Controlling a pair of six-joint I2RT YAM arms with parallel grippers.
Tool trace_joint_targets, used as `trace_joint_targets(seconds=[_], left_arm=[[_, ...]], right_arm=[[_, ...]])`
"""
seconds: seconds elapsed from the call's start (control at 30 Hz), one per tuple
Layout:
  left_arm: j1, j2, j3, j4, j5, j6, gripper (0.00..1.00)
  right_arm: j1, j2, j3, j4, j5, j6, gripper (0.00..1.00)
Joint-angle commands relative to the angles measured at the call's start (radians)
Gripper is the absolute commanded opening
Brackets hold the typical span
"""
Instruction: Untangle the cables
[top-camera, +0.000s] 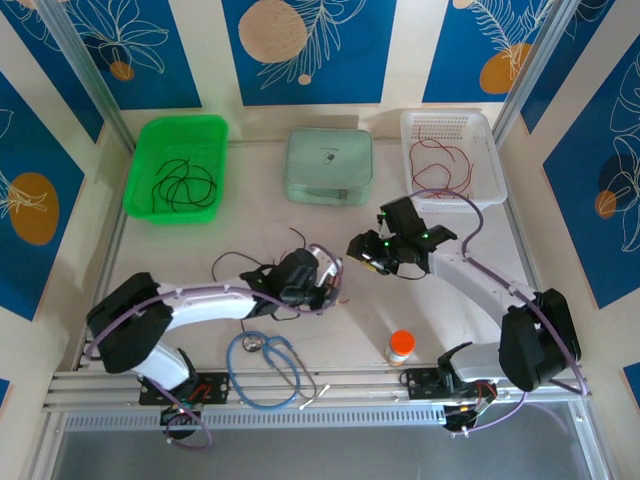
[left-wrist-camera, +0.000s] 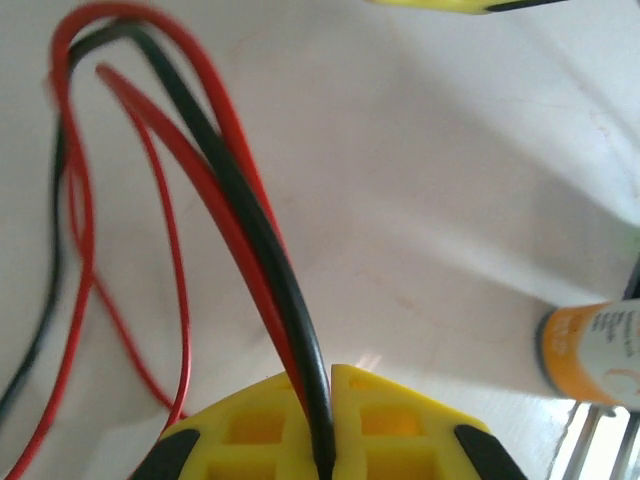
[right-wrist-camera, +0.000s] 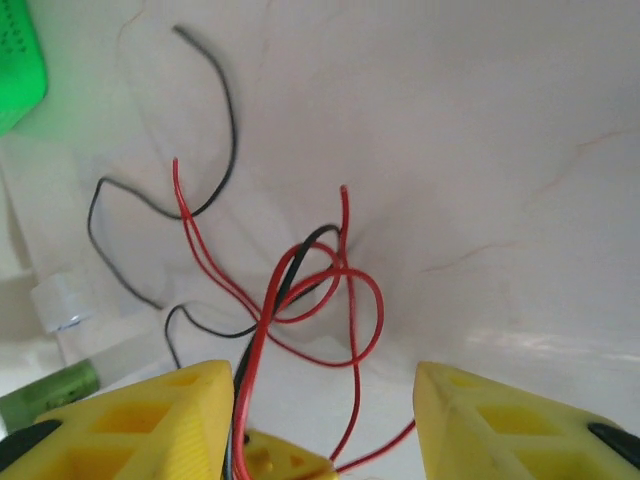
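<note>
Several strands of the cables (left-wrist-camera: 250, 220), red and black, sit pinched in the closed left gripper (left-wrist-camera: 322, 385). The right wrist view shows the right gripper (right-wrist-camera: 320, 375) partly open over the loose tangle mid-table. Overhead, a stethoscope (top-camera: 250, 342) and bottle (top-camera: 400, 346) sit by the near edge.

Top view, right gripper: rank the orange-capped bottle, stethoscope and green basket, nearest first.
Measured from the right gripper in the top view:
1. orange-capped bottle: just in front of it, near the table's front edge.
2. stethoscope: front of the table, off to its left.
3. green basket: far back-left corner, clearly the farthest.
</note>
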Motion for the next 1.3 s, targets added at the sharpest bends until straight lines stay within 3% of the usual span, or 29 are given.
trace_joint_targets(seconds=[0.0,0.17,0.23,0.43,0.67,0.93,1.07,1.27], left_arm=[[-0.041,0.083,0.138,-0.065,0.004,0.006,0.11],[-0.065,0.215,0.313,-0.22,-0.056,-0.004,0.39],[-0.068,0.257,0.354,-0.244,-0.063,-0.015,0.56],[-0.07,0.289,0.404,-0.246,-0.039,-0.025,0.73],[-0.071,0.266,0.48,-0.327,-0.026,0.004,0.78],[-0.02,0.131,0.581,-0.662,-0.249,0.025,0.81],[0.052,0.096,0.543,-0.735,-0.259,-0.017,0.74],[0.102,0.096,0.403,-0.63,-0.206,-0.07,0.64]], right_arm=[[-0.06,-0.074,-0.012,-0.115,0.062,-0.076,0.5],[-0.165,-0.132,-0.048,-0.148,0.024,-0.123,0.49],[-0.205,-0.149,-0.059,-0.157,0.015,-0.136,0.49],[-0.267,-0.194,-0.049,-0.207,0.047,-0.179,0.49],[-0.163,-0.153,0.021,-0.301,0.154,-0.206,0.45],[0.047,-0.023,0.125,-0.414,0.269,-0.234,0.41],[0.09,0.045,0.131,-0.409,0.282,-0.228,0.37],[0.083,0.118,0.137,-0.388,0.304,-0.237,0.36]])
